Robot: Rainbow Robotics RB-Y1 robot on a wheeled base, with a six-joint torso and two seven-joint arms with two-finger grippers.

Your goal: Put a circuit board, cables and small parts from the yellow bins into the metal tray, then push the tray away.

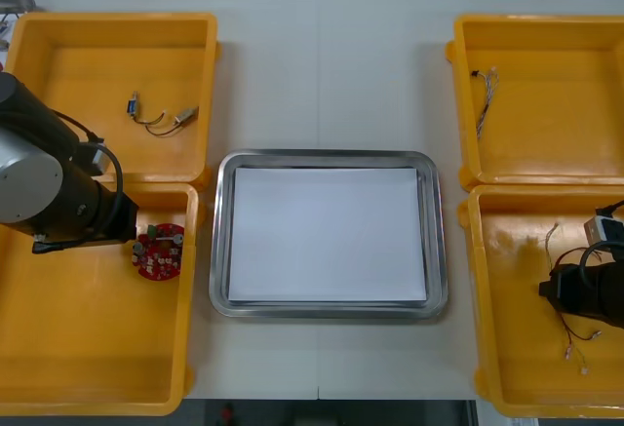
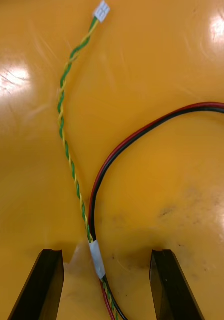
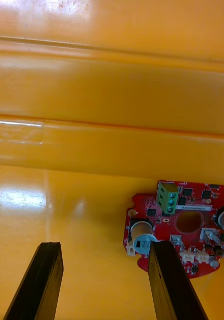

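The metal tray [image 1: 222,241], white inside, is set at the middle of the table [image 1: 331,65], with nothing lying in it. Yellow bins are placed around it: the far-left bin [image 1: 97,56] at 10 o'clock, the near-left bin [image 1: 88,348] at 8 o'clock, the far-right bin [image 1: 546,143] at 2 o'clock and the near-right bin [image 1: 526,348] at 4 o'clock.

The left gripper [image 3: 104,247] is held low over the near-left bin, close to its wall, with its fingers well apart. The round red circuit board [image 1: 159,251] lies flat on the bin floor by the corner nearest the tray; one finger [image 3: 164,280] overlaps the board's edge, while the rest of the board lies outside the gap (bare bin floor is seen between the fingers).

The right gripper [image 2: 106,254] is held over the near-right bin, fingers apart. Between them run a twisted green and yellow cable [image 2: 66,150], bound with white tape, and a red and black cable [image 2: 142,131] curving off beside it.

Short cables with connectors lie in the far-left bin, and a thin cable [image 1: 485,85] in the far-right bin.
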